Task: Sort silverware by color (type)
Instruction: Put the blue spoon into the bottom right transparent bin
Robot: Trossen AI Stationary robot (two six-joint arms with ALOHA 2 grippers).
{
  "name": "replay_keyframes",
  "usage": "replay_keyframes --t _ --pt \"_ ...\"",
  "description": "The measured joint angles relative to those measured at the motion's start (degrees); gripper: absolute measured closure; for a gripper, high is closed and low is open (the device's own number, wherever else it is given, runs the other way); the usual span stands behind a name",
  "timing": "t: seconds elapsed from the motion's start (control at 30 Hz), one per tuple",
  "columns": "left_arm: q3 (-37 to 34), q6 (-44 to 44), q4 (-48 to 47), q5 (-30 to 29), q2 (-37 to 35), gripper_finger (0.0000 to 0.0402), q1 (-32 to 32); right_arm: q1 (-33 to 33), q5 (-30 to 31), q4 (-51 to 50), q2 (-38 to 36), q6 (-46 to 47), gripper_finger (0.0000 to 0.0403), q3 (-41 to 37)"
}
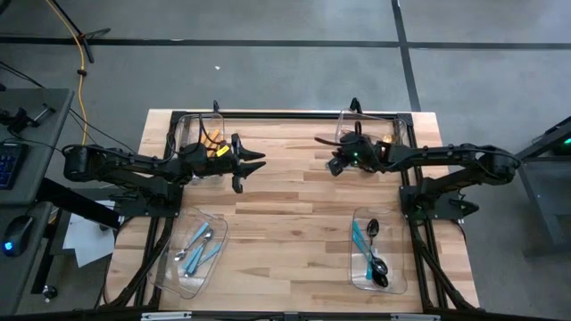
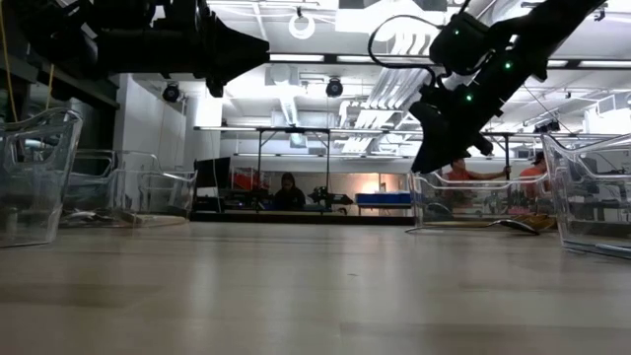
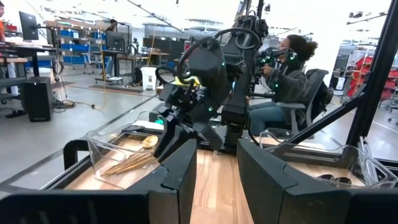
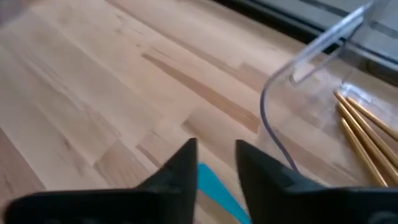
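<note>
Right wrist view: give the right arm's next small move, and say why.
Probably lower the right tool onto the teal handle near the gold pieces and close on it. A teal handle shows between its nearly closed fingers, and it does not match gold.

Teal handle (image 4: pixel 217 190) half hidden between right fingers (image 4: pixel 180 168) — utensil type untellable
</note>
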Motion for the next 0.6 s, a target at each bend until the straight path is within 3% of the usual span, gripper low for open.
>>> replay_keyframes --t 0.17,0.4,0.6 --pt "0.0 0.01 0.07 0.0 0.0 0.0295 0.0 0.06 0.53 -2.44 0.0 1.58 0.0389 0.47" --pt "0.0 2.91 0.17 -0.02 0.0 0.0295 0.01 0.04 1.68 -8.77 0.91 6.3 0.04 0.49" --pt "0.3 3.73 1.01 -0.02 0.02 0.0295 0.02 -0.09 0.09 -11.07 6.26 7.97 0.0402 1.19"
